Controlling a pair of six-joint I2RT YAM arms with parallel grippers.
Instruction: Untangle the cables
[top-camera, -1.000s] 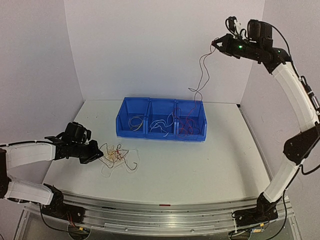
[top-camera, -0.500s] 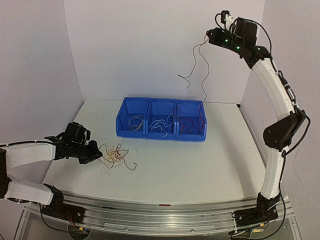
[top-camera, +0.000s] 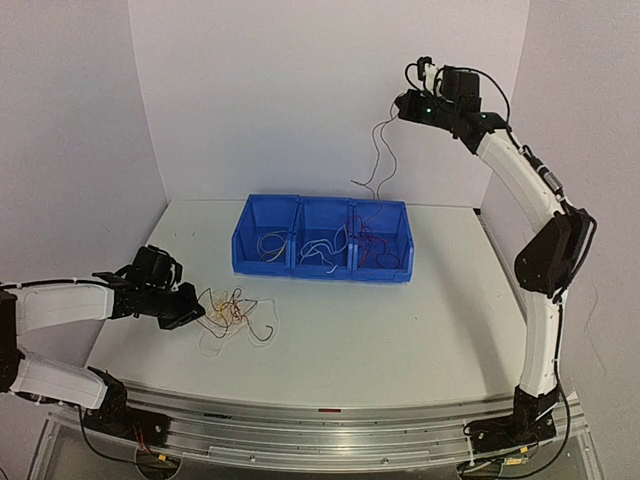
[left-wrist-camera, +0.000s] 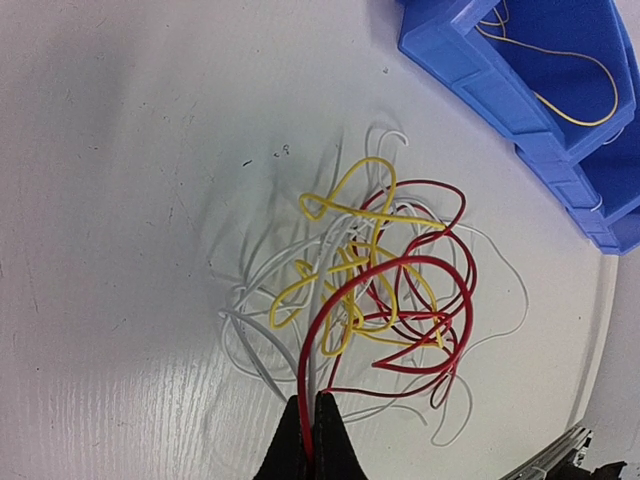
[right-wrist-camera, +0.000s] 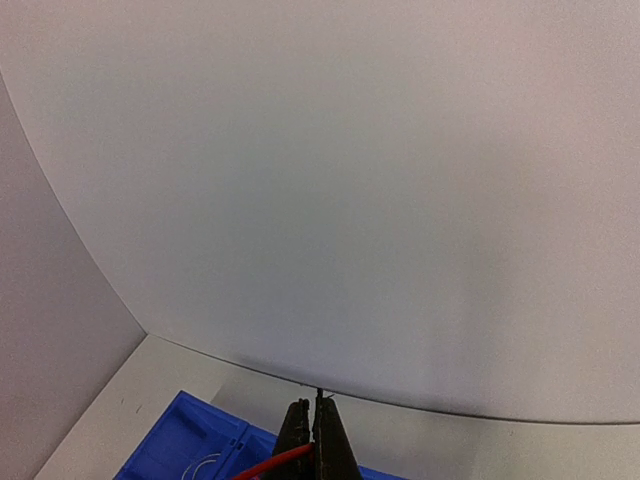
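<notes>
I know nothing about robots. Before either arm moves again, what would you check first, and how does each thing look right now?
1. Right gripper clamped on the hanging red cable: ok.
2. Hanging red cable free of the tangle on the table: ok, it dangles alone.
3. Its lower end directly above the right compartment of the blue bin: cannot tell, depth is unclear.
4. Left gripper shut on a red loop of the tangle: ok.
5. Tangle sorted by colour: not ok; red, yellow and white strands cross each other.
</notes>
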